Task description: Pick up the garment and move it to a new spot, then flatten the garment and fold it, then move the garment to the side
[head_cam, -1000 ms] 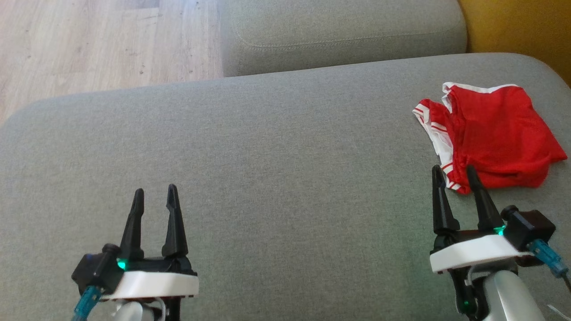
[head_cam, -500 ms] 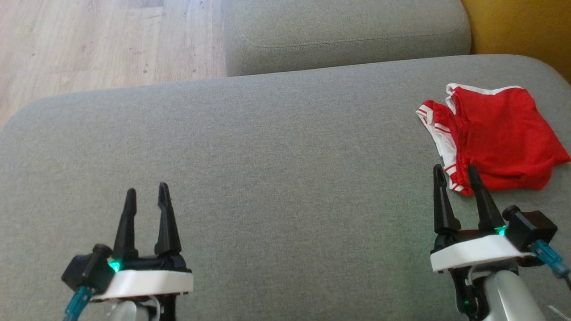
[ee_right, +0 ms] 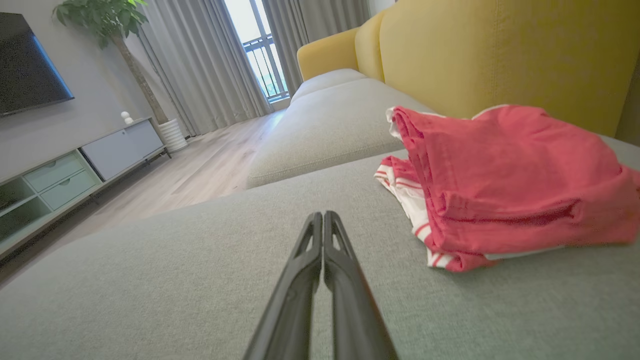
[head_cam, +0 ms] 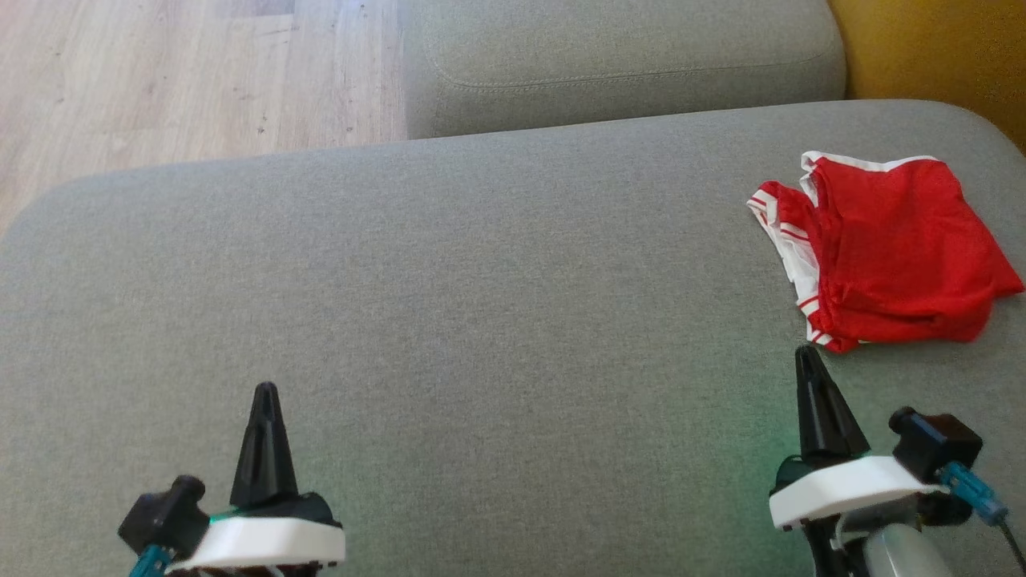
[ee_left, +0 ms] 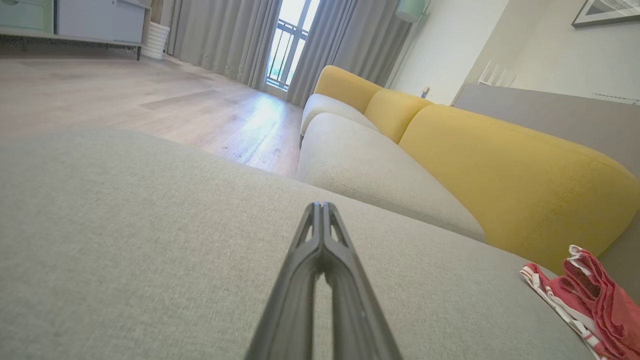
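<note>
Since the earlier frames, both end effectors have been shut and drawn back toward the bottom edge of the head view. The left end effector (head_cam: 265,394) and the right end effector (head_cam: 805,357) are each seen with the two dark fingers pressed together into a single point, and nothing is held between them. The same is seen in both wrist views, where each pair of fingers meets at the tip above bare fabric.

Most of the scene is taken up by a broad grey seat cushion (head_cam: 481,280), over which both end effectors are held. A second grey cushion (head_cam: 625,56) is set beyond it, and a yellow backrest (head_cam: 930,48) is seen at the far right. Pale wooden floor (head_cam: 160,88) is visible at the upper left. In the right wrist view a low TV cabinet (ee_right: 65,170) is seen against the far wall.

The red shorts (head_cam: 890,256), trimmed in white, are laid folded on the right part of the broad cushion, close to the yellow backrest. They are found just ahead of the right end effector, untouched by it, and well apart from the left one.
</note>
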Robot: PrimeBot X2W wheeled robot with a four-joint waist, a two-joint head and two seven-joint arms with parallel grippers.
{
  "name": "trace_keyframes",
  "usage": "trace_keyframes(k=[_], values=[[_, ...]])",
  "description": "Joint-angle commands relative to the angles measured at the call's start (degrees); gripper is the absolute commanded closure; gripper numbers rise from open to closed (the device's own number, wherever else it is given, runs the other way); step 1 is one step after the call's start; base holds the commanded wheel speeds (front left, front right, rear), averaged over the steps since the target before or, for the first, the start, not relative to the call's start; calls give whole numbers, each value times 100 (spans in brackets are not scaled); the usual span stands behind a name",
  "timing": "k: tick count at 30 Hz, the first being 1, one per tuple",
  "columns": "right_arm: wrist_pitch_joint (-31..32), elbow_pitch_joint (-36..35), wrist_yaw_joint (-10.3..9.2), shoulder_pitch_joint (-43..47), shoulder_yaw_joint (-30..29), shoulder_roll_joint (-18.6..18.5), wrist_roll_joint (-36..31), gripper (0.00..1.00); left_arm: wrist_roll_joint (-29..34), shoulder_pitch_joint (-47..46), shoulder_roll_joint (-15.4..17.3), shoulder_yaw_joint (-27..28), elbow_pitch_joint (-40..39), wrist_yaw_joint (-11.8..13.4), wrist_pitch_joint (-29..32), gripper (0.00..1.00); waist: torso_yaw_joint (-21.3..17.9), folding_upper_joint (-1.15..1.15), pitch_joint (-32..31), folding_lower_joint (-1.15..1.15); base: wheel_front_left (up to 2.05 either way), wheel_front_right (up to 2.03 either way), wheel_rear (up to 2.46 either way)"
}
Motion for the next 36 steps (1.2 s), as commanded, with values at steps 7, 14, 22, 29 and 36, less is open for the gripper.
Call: trace_keyframes(k=[7, 14, 22, 29, 36], values=[[95, -190, 3, -194, -47, -24, 512, 100, -435, -212, 4, 87, -150, -20, 125, 100, 4, 0, -1, 0, 0, 0, 0], [189, -200, 6, -211, -87, -37, 952, 100, -804, -240, 8, 157, -138, -36, 244, 100, 7, 0, -3, 0, 0, 0, 0], [298, -216, 9, -228, -134, -48, 1451, 100, -1227, -273, 11, 238, -124, -54, 379, 100, 10, 0, -5, 0, 0, 0, 0], [396, -230, 11, -242, -178, -57, 1886, 100, -1596, -302, 14, 308, -112, -70, 497, 100, 14, 0, -6, 0, 0, 0, 0], [495, -243, 14, -257, -224, -63, 2317, 100, -1964, -330, 17, 378, -100, -86, 615, 100, 17, 0, -8, 0, 0, 0, 0]])
